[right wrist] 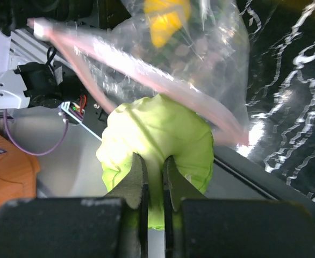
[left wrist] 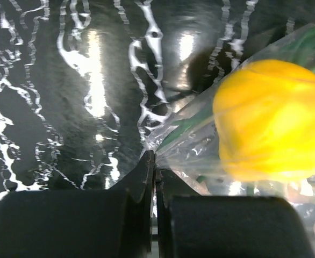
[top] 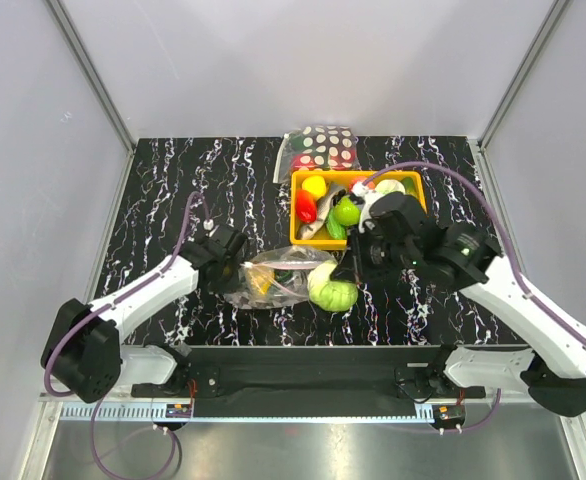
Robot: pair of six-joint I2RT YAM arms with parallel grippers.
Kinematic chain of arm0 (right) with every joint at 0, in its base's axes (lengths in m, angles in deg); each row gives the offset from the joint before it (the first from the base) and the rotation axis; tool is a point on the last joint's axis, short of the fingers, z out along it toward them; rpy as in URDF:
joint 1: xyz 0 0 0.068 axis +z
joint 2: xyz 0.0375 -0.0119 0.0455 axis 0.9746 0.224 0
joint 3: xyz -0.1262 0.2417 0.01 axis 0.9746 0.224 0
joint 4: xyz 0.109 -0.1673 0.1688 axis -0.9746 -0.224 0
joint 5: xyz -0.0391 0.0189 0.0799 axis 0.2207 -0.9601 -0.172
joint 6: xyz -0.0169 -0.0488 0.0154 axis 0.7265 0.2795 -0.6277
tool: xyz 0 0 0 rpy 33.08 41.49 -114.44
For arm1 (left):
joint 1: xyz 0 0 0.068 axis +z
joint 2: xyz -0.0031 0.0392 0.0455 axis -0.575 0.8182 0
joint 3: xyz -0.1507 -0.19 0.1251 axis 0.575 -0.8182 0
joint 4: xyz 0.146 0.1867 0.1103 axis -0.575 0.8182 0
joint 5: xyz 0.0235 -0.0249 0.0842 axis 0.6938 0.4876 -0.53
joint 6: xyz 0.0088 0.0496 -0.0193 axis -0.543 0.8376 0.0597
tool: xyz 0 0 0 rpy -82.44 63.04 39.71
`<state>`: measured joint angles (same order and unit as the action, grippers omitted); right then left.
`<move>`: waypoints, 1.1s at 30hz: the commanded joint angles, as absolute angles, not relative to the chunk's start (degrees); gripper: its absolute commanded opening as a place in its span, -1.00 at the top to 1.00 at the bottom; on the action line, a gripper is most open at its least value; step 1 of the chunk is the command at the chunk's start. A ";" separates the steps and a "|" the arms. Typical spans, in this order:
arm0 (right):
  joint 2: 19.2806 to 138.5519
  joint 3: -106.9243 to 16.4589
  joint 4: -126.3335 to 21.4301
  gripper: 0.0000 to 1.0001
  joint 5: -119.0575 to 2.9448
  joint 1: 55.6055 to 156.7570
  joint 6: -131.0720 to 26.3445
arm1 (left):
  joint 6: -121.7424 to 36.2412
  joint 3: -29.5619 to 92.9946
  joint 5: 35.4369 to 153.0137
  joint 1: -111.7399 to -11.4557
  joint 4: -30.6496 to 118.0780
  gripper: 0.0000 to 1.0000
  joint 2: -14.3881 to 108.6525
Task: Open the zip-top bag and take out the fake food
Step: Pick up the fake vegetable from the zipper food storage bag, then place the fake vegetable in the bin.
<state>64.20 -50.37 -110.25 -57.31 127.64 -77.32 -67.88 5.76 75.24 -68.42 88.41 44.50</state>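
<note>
Two tools, both clenched; risks listed per item.

1. Left tool (left wrist: 155, 167): pinched shut on a thin fold at the bag's (top: 269, 279) left end, as far as my wrist view shows. Risk: slick film slides out of the pinch, and the bag then travels with whatever the other side pulls.

2. Right tool (right wrist: 155, 173): grasping a pale green toy vegetable (right wrist: 160, 137) by a narrow ridge at the bag's mouth, beside the pink zip strip (right wrist: 147, 76). I cannot tell whether it is fully clear of the opening. Risk: a small bite on glossy plastic, so it may twist or pop free. It hangs near the front edge of the surface (top: 173, 190), and a drop could send it over the rail.

3. Zip strip: runs close behind the vegetable. Risk: the strip catches on it and the whole bag is dragged.

4. Yellow toy pepper (left wrist: 270, 118): inside the bag, with something green beside it. Risk: a jerk tumbles them toward the mouth unguided.

5. Yellow tray (top: 300, 238): holds other toy food, just behind my right tool. Risk: a wide swing knocks it.
</note>
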 commanded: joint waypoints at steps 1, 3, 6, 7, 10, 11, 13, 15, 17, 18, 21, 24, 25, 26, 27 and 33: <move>61.91 -56.87 -116.26 1.00 -51.75 127.59 -72.99 | -65.36 5.07 76.65 -65.51 87.39 1.00 43.45; 62.96 -58.36 -117.33 1.00 -48.42 125.84 -71.05 | -64.57 5.34 76.82 -64.46 87.74 1.00 42.40; 64.54 -59.94 -116.11 1.00 -49.70 122.76 -68.32 | -63.96 5.60 78.22 -63.05 88.09 1.00 40.82; 65.07 -60.47 -114.97 1.00 -50.15 122.06 -67.62 | -63.78 5.69 78.40 -62.70 88.35 1.00 40.55; 67.35 -63.02 -112.95 1.00 -51.63 119.51 -65.86 | -63.16 5.43 78.32 -61.56 89.32 1.00 39.67; 68.58 -63.64 -112.33 1.00 -51.99 118.64 -65.50 | -62.82 5.34 78.40 -61.21 89.50 1.00 39.49; 69.90 -65.04 -109.97 1.00 -54.18 114.77 -64.54 | -62.72 4.81 78.58 -60.15 90.02 1.00 38.62; 72.01 -66.01 -107.94 1.00 -57.43 111.61 -64.18 | -62.37 4.64 78.58 -59.19 90.38 1.00 37.82; 75.24 -66.80 -105.13 1.00 -60.41 107.57 -63.39 | -62.11 4.37 78.76 -58.40 90.99 1.00 36.33; 76.57 -67.15 -103.81 1.00 -61.04 106.51 -62.96 | -62.02 4.37 79.19 -58.13 91.34 1.00 35.72; 82.46 -69.08 -101.35 1.00 -61.93 104.13 -60.41 | -61.58 4.81 81.21 -57.42 91.43 1.00 35.45; 88.79 -72.16 -99.15 1.00 -61.14 103.07 -59.00 | -60.27 6.65 83.67 -57.42 91.08 1.00 36.23; 90.46 -73.30 -98.88 1.00 -60.96 102.72 -59.17 | -59.83 7.44 83.94 -57.42 91.34 1.00 36.76; 94.21 -75.92 -98.88 1.00 -60.79 101.94 -59.09 | -59.48 8.32 84.20 -57.34 91.69 1.00 37.29; 96.17 -77.34 -98.96 1.00 -60.70 101.58 -59.00 | -59.12 10.24 84.73 -57.42 92.04 1.00 38.51; 109.44 -88.67 -98.26 1.00 -58.68 100.61 -56.54 | -56.66 14.04 85.70 -57.33 91.17 1.00 39.84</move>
<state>106.72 -81.91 -101.42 -59.17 101.15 -59.16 -59.14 10.44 83.42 -57.60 92.67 40.00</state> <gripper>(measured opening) 0.079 0.012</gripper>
